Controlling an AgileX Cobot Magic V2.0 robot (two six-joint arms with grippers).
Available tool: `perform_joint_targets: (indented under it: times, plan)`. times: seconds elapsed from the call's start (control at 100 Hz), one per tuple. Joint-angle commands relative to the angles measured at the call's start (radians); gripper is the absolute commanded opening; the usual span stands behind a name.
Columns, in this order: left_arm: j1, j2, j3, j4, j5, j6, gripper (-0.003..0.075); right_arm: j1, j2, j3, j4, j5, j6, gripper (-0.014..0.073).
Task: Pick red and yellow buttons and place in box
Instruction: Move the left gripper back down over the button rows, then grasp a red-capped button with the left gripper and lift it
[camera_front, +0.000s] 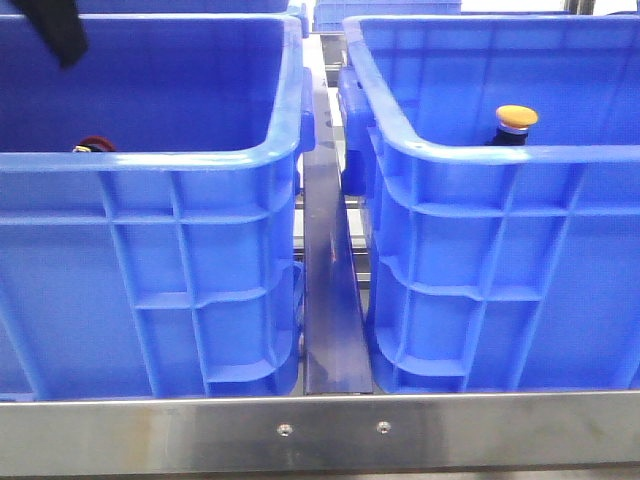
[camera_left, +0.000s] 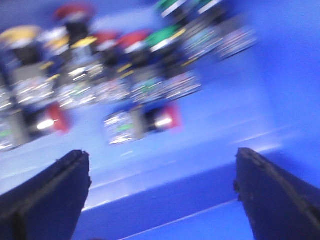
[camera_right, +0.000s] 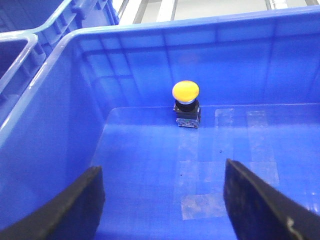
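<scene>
step: we judged it a pick, one yellow button already upright in the right box
left tool: released, over mixed buttons in left crate; view blurred
right tool: released, empty, above right box floor
next: we'd close left tool on a red button

Steel bench carrying two blue crates: box right of metal divider, second crate left of it.
</scene>
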Motion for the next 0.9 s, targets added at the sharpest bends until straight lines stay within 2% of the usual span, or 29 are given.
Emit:
perform_joint_targets:
  times: [0.0, 0.16, 0.59, 0.89]
  plan:
    - [0.003, 0.043, -0.072, 0.096, 0.016, -0.046, 0.0563, -0.007, -0.008, -0.026, 0.001, -0.06, -0.008, 0.0526]
    - [0.003, 0.14, -0.142, 0.192, 0.057, -0.096, 0.0563, -0.007, -0.008, -0.026, 0.001, -0.063, -0.008, 0.0526]
    - [0.088, 0.343, -0.287, 0.119, 0.044, -0.118, 0.0563, -0.007, -0.008, -0.026, 0.001, -0.068, -0.008, 0.0526]
    - [0.108, 0.425, -0.302, 0.121, -0.022, -0.118, 0.0563, -0.007, -0.008, -0.026, 0.001, -0.067, -0.008, 0.0526]
